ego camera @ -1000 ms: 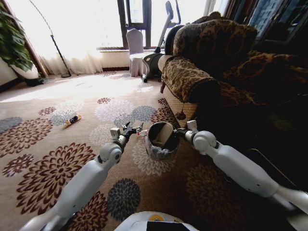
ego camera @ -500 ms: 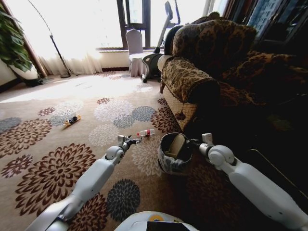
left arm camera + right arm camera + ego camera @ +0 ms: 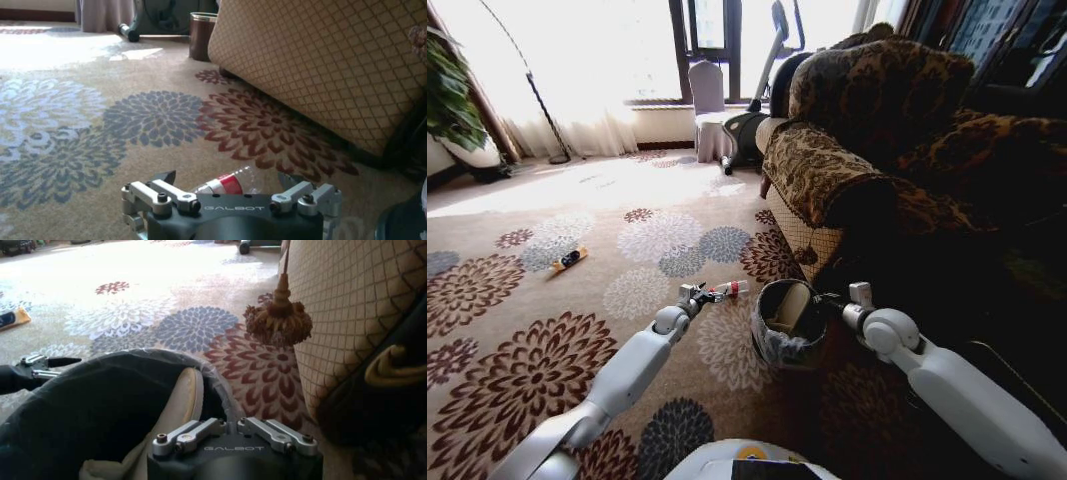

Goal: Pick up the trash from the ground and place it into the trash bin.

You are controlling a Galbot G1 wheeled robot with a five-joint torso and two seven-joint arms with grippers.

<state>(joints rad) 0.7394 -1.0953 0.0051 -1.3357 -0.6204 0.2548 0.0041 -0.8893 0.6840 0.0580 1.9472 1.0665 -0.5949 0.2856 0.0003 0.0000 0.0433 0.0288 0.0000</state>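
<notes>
Clear bottle [image 3: 230,183] with red label, between open left hand [image 3: 227,184] fingers, unheld.

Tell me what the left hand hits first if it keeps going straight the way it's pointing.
Most likely the small bottle with the red label, lying on the carpet between the open fingers of the left hand. Beyond it is the sofa base, though depth is hard to judge.

1 trash bin [image 3: 779,322], 2 trash pcs: small bottle [image 3: 730,289] w/ red label, orange-black tube [image 3: 568,259]; 2 grippers.
</notes>
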